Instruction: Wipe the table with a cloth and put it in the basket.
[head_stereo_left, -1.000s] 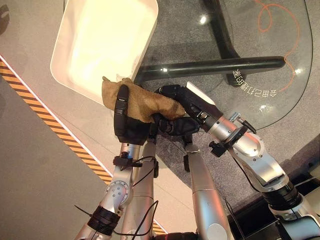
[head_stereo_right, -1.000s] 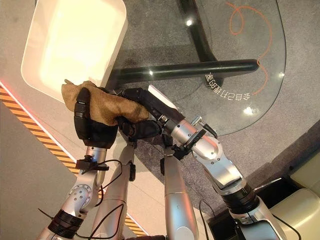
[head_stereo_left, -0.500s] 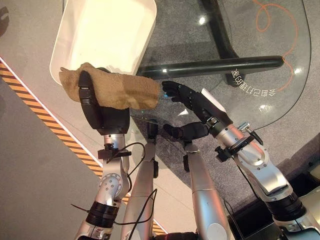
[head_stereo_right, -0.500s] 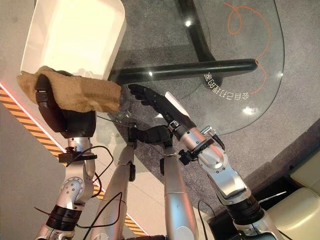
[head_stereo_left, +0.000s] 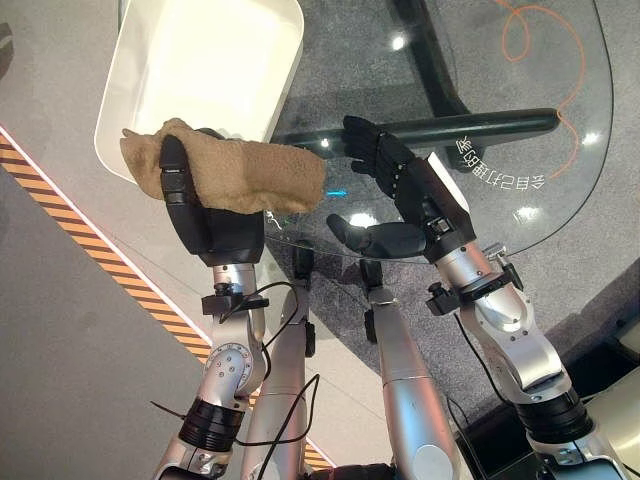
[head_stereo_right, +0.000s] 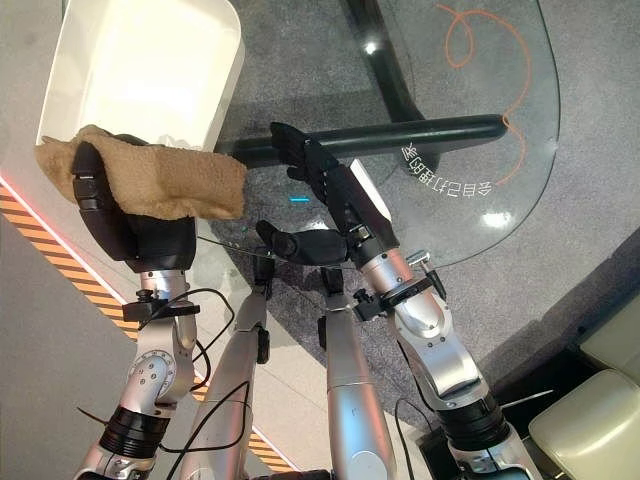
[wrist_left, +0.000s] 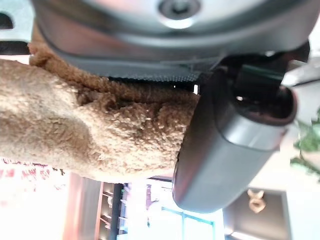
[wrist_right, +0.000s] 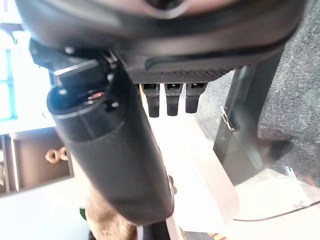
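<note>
Cloth (head_stereo_left: 240, 175) now clamped solely by left hand (head_stereo_left: 205, 215), fingers curled over the brown fabric, free end draped out toward the middle. Handed over from a two-handed bunch a second ago, carried leftward and up, now hanging right at the near edge of the white basket (head_stereo_left: 145, 60), one corner already over its rim. Right hand (head_stereo_left: 400, 185) let go and pulled back, raised over the glass table (head_stereo_left: 560, 170), fingers straight and apart, thumb stuck out below, holding nothing. Confirmed in the left wrist view: fuzzy cloth (wrist_left: 75, 130) pressed under the thumb. Meaning for the task, by the look of it: wiping finished, drop-off under way, the cloth still held and yet to be released into the basket. Around the scene: dark table leg (head_stereo_left: 440, 125) seen through the glass, orange looping line and pale lettering on the tabletop, grey carpet below, black-and-orange striped floor tape (head_stereo_left: 90, 245) off to the left. Nothing standing between cloth and basket. Worth watching: trailing end of the cloth hanging outside the rim, liable to catch the basket's edge or slide out if released too early.
</note>
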